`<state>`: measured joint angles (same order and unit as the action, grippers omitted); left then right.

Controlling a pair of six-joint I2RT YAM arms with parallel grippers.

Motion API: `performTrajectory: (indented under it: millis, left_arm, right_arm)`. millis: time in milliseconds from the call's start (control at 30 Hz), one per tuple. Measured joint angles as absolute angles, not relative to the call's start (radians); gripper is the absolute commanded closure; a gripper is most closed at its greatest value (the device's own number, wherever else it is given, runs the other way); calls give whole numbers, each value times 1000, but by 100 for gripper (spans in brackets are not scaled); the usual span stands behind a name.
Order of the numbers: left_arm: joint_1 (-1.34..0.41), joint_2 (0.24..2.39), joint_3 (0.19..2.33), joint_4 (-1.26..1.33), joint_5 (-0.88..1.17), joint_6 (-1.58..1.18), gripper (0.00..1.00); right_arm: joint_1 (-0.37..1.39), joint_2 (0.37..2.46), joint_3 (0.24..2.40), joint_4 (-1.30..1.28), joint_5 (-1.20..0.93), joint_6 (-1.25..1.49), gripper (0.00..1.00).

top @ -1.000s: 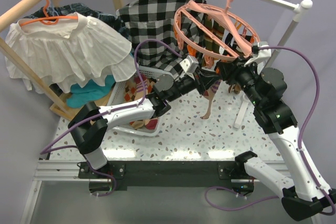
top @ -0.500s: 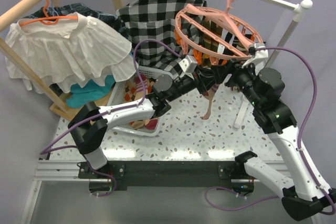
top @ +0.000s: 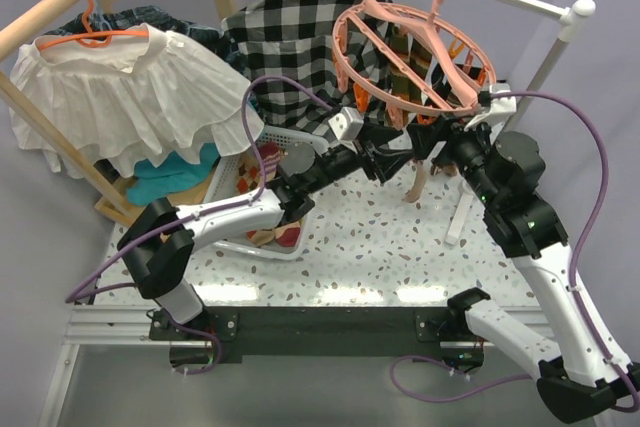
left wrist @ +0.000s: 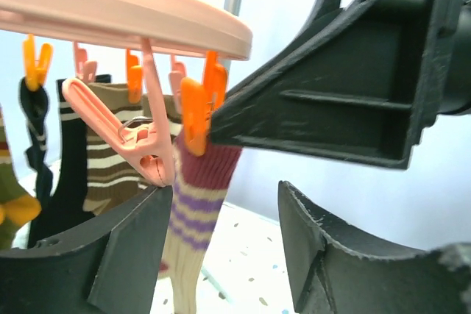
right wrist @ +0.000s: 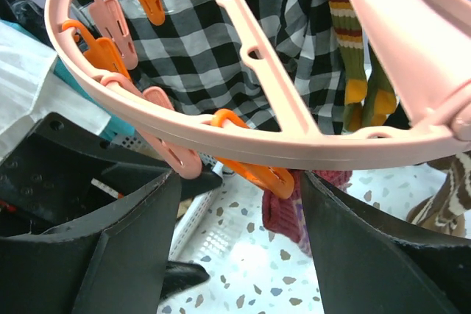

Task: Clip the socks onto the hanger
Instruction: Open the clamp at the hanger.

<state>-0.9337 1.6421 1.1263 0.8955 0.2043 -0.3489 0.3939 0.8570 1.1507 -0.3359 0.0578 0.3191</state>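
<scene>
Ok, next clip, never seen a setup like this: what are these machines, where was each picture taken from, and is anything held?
These are two robot arms bolted at the near edge of a speckled table, each ending in a two-finger gripper. The wide picture comes from a fixed camera above and behind them. The two close-ups come from cameras on the wrists, so the black wedges below are the gripper's own fingers. Both arms reach up to the pink hanger, a ring of dangling pegs carrying several socks. The left gripper is open around a striped sock hanging from an orange peg. The right gripper is open too, an orange peg between its fingers. Neither holds anything. A white mesh basket stands on the table.
</scene>
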Motion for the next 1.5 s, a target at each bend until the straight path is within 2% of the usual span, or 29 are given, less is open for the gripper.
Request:
performTrajectory:
  millis: [300, 833, 900, 1133, 1333, 1500]
  left_arm:
    - [-811, 1640, 1124, 894, 367, -366, 27]
    - [-763, 1642, 1188, 874, 474, -363, 27]
    - [-760, 1645, 1192, 873, 481, -363, 29]
    - [-751, 1665, 1213, 869, 485, -363, 49]
    - [-748, 1666, 1216, 859, 474, -363, 61]
    - [-748, 1660, 1212, 832, 439, -362, 64]
  right_arm:
    - [394, 845, 1151, -353, 124, 286, 31]
    - [394, 858, 1166, -403, 299, 245, 30]
    - [393, 858, 1169, -405, 313, 242, 30]
    - [393, 855, 1172, -404, 314, 225, 30]
    - [393, 842, 1174, -408, 243, 206, 30]
    - [393, 830, 1215, -463, 113, 178, 30]
